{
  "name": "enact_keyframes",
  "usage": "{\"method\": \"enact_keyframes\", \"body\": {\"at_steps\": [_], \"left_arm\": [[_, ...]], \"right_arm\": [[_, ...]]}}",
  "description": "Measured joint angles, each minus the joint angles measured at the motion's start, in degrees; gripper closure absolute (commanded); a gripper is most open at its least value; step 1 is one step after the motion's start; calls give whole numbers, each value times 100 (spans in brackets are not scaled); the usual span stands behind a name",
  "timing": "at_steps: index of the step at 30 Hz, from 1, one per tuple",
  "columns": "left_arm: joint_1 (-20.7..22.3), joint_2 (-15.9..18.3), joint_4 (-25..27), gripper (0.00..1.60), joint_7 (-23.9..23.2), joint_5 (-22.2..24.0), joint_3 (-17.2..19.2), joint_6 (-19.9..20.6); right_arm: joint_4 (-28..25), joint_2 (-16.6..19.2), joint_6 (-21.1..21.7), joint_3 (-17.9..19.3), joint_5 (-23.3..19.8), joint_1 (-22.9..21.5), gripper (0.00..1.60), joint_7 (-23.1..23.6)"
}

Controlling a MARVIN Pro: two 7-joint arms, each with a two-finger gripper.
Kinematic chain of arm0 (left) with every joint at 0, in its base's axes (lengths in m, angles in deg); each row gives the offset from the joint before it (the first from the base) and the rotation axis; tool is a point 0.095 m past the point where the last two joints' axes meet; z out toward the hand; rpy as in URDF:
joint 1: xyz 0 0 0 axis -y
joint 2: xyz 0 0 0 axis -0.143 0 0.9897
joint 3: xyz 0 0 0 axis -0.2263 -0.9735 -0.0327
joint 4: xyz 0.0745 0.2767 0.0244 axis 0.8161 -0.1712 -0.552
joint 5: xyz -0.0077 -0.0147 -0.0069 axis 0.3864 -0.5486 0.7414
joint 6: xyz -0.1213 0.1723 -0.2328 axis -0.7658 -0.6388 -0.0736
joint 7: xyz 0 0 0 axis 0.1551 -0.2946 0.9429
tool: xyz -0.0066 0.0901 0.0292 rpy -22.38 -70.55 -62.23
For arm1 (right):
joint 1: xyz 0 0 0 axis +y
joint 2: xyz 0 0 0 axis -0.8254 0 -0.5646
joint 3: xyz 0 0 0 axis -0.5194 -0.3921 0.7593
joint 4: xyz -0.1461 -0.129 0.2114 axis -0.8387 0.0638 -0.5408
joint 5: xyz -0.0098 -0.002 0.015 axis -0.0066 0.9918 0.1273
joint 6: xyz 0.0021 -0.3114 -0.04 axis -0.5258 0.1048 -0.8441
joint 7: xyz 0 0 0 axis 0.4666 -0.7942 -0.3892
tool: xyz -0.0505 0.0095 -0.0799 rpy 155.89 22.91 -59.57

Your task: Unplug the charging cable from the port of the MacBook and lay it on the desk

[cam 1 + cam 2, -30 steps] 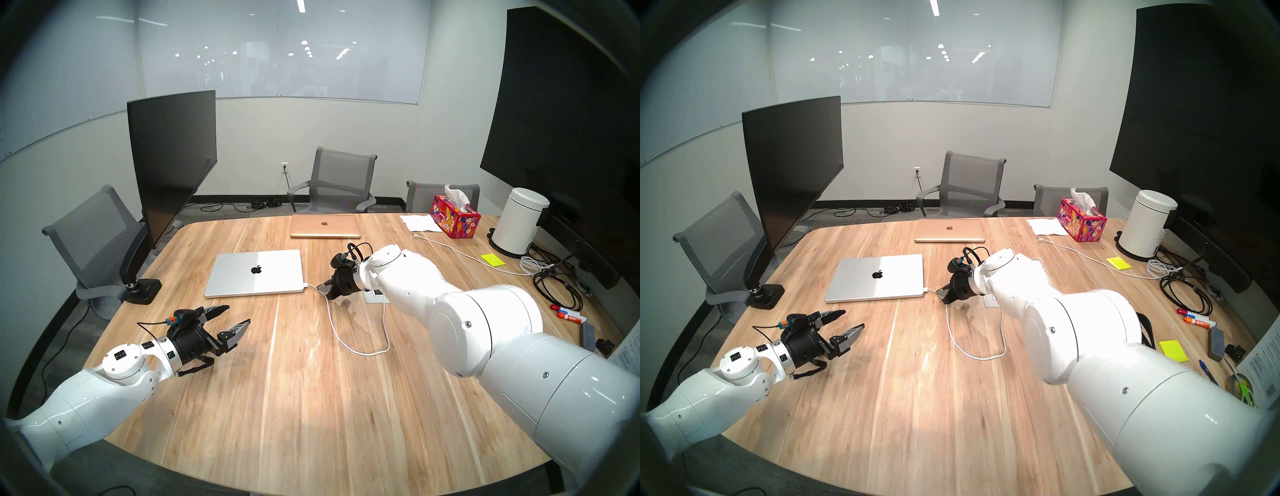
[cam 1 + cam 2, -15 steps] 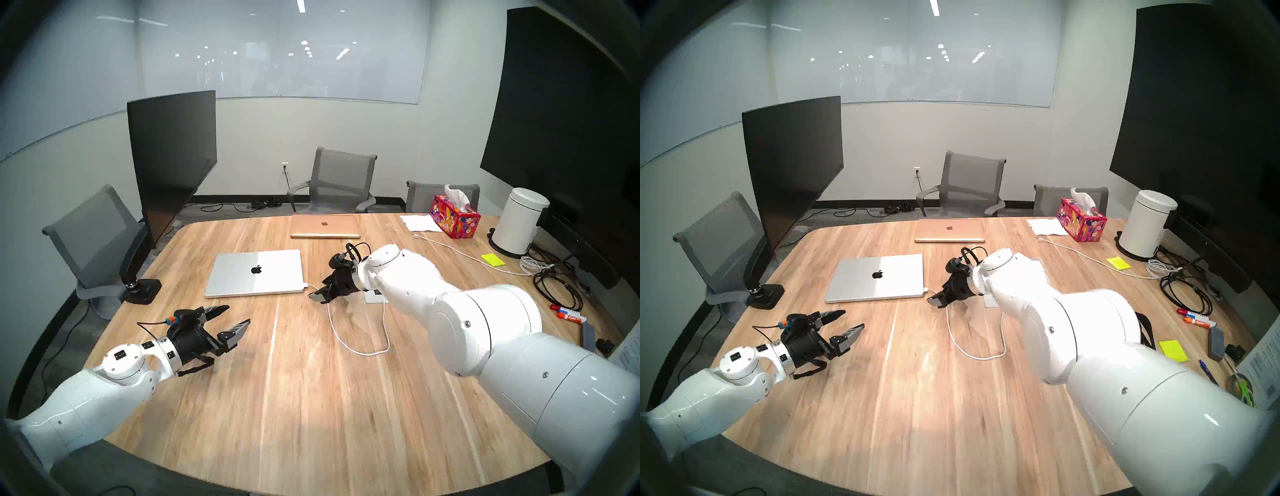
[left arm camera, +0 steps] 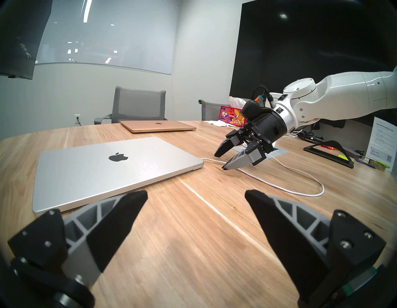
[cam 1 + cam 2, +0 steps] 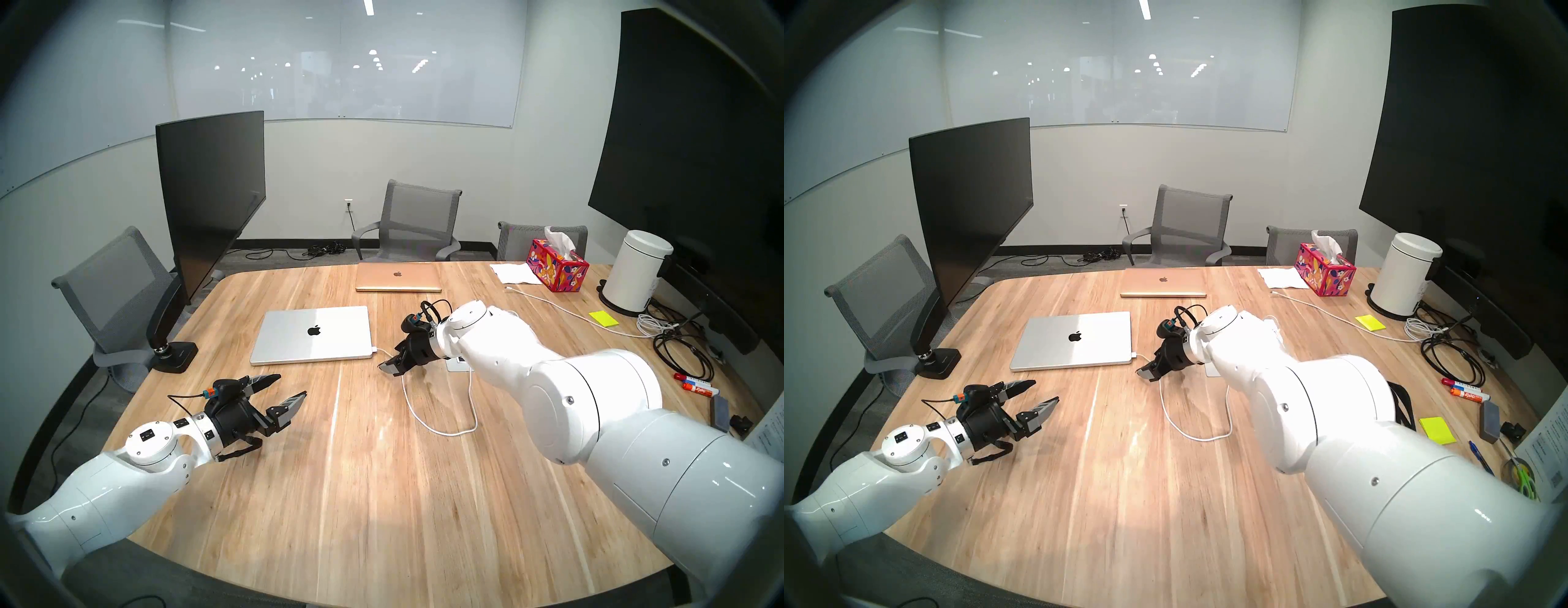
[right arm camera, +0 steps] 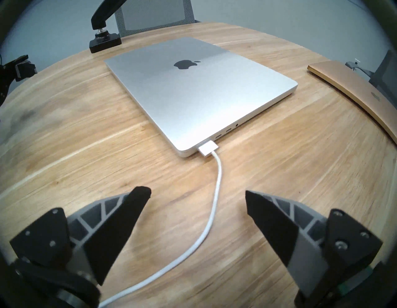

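Nearest the robot, the left gripper hangs low over the desk with its jaws spread, nothing in them, well short of the MacBook. Further out, the right gripper is also spread wide and empty, tilted down just off the desk. The cable runs right between its fingertips in the wrist view, not touched by either one. Plug is still seated in the port on the MacBook's side edge, near the corner, a short way ahead of the fingertips. On the near side of that gripper the cable loops over the desk. Gold laptop sits at the far edge.
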Motion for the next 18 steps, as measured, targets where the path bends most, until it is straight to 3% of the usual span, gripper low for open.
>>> {"method": "enact_keyframes", "body": {"at_steps": [18], "left_arm": [[1,2,0,0,1,2,-3,-1]], "right_arm": [[8,-1,-25,-2,56,38,0,-125]]}}
